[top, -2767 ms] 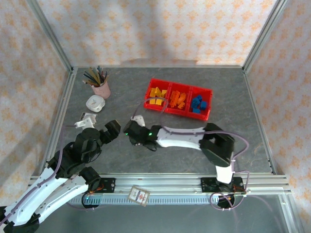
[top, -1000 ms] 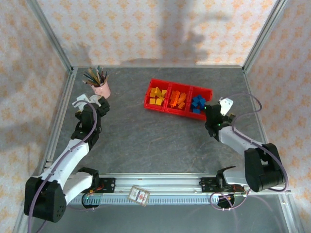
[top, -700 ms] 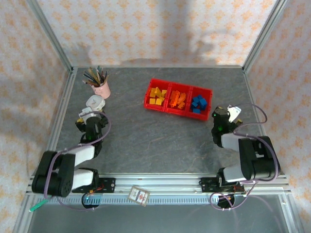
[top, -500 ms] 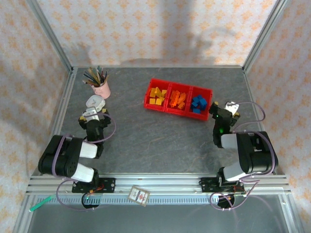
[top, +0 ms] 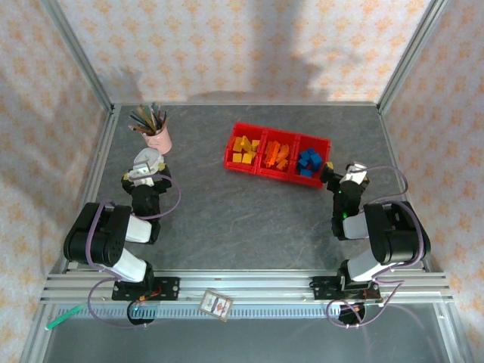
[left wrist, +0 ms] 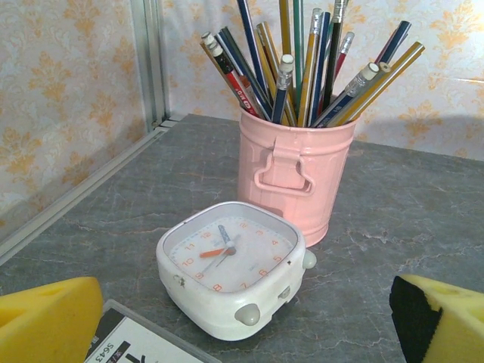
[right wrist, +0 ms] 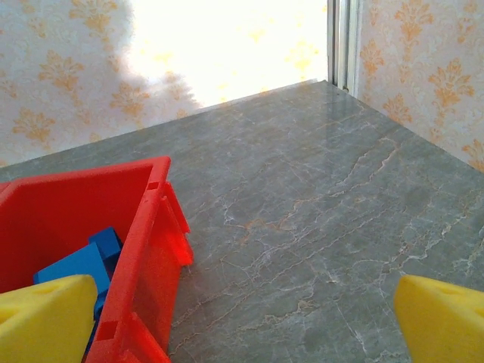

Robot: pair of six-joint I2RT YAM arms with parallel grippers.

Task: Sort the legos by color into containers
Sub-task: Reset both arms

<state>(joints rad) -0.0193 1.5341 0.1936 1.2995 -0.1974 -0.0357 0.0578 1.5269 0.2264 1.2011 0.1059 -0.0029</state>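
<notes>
Sort check, top view: red tray (top: 272, 175) holds yellow legos (top: 242, 149) in one end compartment, orange legos (top: 278, 153) in the middle one and blue legos (top: 308, 162) in the end compartment nearest the right tool (right wrist: 246, 321). No loose brick shows on the open surface (top: 227, 215); whether any lies hidden under the folded arms I cannot tell. Right tool: yellow pads spread wide, nothing between them, low over the surface. The tray's corner lies just ahead and to its left, blue bricks visible inside that corner, and the tool is beside the tray rather than over it. Left tool (left wrist: 243, 321): pads likewise wide apart and empty, pointed away from the tray. A white alarm clock (left wrist: 227, 261) lies just ahead of it, a pink cup of pencils (left wrist: 291, 174) just behind the clock, and the edge of a printed label (left wrist: 144, 344) sits at its near left. Judgement: sorting looks finished, each colour in its own compartment, both arms tucked close to their bases, so the step in hand is parking. Next move calls for no grasp, only a look for a stray brick; if one turns up, the nearer tool would have to reach out, close on it and carry it to the matching compartment without nudging the tray wall
</notes>
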